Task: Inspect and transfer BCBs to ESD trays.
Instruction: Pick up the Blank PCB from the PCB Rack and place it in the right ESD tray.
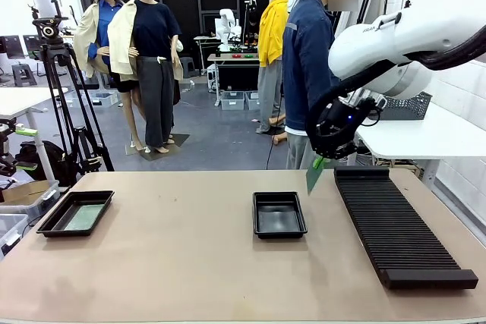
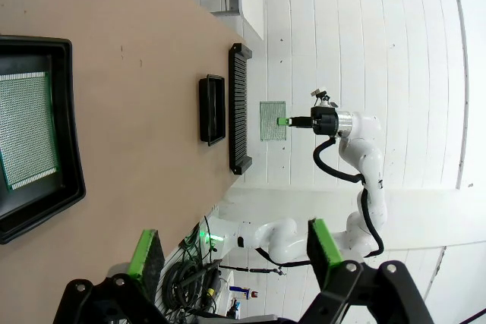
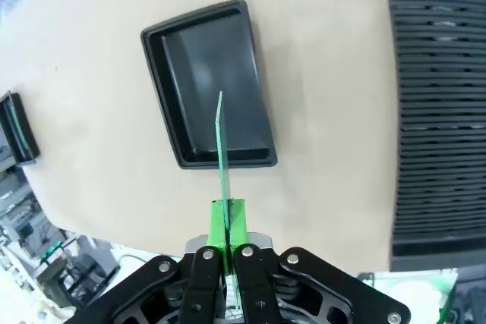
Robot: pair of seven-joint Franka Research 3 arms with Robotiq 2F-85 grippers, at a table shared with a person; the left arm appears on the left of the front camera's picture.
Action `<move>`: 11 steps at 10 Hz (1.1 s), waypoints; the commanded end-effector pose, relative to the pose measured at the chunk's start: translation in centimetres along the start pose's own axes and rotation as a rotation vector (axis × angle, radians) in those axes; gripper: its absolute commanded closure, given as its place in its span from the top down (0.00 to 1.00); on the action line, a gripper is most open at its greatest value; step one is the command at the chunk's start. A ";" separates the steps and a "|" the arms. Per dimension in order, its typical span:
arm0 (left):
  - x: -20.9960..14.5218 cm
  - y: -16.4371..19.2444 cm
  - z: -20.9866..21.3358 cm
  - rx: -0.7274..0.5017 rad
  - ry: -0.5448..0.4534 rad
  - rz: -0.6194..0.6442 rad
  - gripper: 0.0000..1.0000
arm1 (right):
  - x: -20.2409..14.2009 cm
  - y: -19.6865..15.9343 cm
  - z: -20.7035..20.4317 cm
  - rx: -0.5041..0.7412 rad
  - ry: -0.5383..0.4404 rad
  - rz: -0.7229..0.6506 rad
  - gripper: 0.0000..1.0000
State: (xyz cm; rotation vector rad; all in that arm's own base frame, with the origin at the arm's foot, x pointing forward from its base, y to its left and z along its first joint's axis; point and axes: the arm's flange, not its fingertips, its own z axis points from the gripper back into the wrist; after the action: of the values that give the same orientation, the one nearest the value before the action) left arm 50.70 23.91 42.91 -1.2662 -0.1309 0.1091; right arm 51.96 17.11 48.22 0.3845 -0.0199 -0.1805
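Note:
My right gripper [image 1: 320, 163] hangs above the table's far right, shut on a green BCB [image 1: 315, 177]. The right wrist view shows that board [image 3: 221, 149] edge-on, clamped between the green pads of the gripper [image 3: 228, 214], over an empty black ESD tray [image 3: 209, 85]. That tray [image 1: 279, 218] lies at mid-table. A second ESD tray [image 1: 47, 227] at the far left holds another BCB [image 1: 82, 216]. In the left wrist view my left gripper [image 2: 234, 252] is open and holds nothing, high above the left tray [image 2: 67, 127] and its board [image 2: 26, 130].
A long black ribbed rack [image 1: 399, 221] lies along the table's right side, beside the middle tray. A clothed mannequin stands at the far edge behind my right arm. A tripod [image 1: 64, 104] stands off the far left corner.

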 end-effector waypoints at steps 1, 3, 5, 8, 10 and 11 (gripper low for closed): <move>-0.2 -0.3 0.0 -0.001 0.000 -0.003 1.00 | 1.2 0.6 -1.3 0.075 -0.007 -0.031 0.00; -0.2 -0.3 0.0 -0.001 0.000 -0.003 1.00 | 1.3 0.9 -3.2 0.102 0.007 -0.010 0.00; -0.2 -0.3 0.0 -0.001 0.000 -0.003 1.00 | 1.4 1.3 -5.0 0.128 0.027 0.016 0.00; -0.2 -0.3 0.0 -0.001 0.000 -0.003 1.00 | 1.5 2.3 -7.9 0.139 0.058 0.036 0.00; -0.2 -0.3 0.0 -0.001 0.000 -0.003 1.00 | 1.8 2.8 -9.3 0.157 0.044 0.053 0.00; -0.2 -0.3 0.0 -0.001 0.000 -0.003 1.00 | 2.0 3.0 -10.1 0.161 0.032 0.054 0.00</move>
State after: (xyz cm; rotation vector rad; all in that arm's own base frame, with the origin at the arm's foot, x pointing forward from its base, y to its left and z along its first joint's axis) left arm 50.71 23.90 42.90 -1.2663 -0.1308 0.1090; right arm 54.17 22.57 40.25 0.5038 0.0140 -0.1301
